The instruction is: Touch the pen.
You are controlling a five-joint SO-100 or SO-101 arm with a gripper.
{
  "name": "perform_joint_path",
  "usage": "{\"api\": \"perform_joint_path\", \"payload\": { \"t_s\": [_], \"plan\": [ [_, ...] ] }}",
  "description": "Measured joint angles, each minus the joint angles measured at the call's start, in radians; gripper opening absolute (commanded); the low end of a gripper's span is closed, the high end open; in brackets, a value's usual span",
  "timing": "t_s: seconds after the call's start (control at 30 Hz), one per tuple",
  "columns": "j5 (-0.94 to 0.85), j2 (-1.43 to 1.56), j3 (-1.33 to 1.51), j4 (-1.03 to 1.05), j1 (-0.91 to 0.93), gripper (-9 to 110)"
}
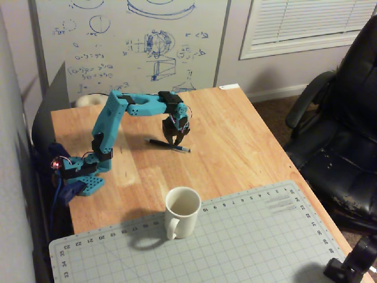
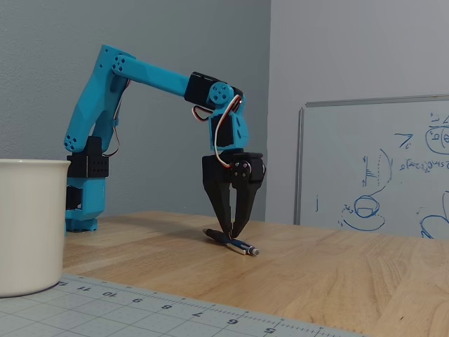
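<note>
On the wooden table, mid-surface: the pen, thin, dark and straight, with a small silvery-blue tip pointing right in the high fixed view; it lies flat on the bare wood, between the arm's base and the table's right edge. In the low fixed view the pen shows a bluish barrel and a metal end.

Gripper: black plastic, two tapered fingers, pointing straight down; the fingertips meet in a narrow point, jaws nearly closed with nothing between them. In the low fixed view the gripper tip comes down onto the pen's barrel, seemingly touching it.

Arm: bright blue printed plastic, black servo blocks, red and white wiring at the wrist.

White mug: glossy, cylindrical, upright, on the far edge of a grey gridded cutting mat, well apart from the pen.

Whiteboard: blue marker sketches, behind the table. Black office chair: worn, to the right.
</note>
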Motion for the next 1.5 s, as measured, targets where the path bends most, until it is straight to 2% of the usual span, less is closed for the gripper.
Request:
{"api": "perform_joint_path", "payload": {
  "t_s": [1.5],
  "plan": [
    [0.002, -0.097, -0.117, 0.002, -0.002, 1]
  ]
}}
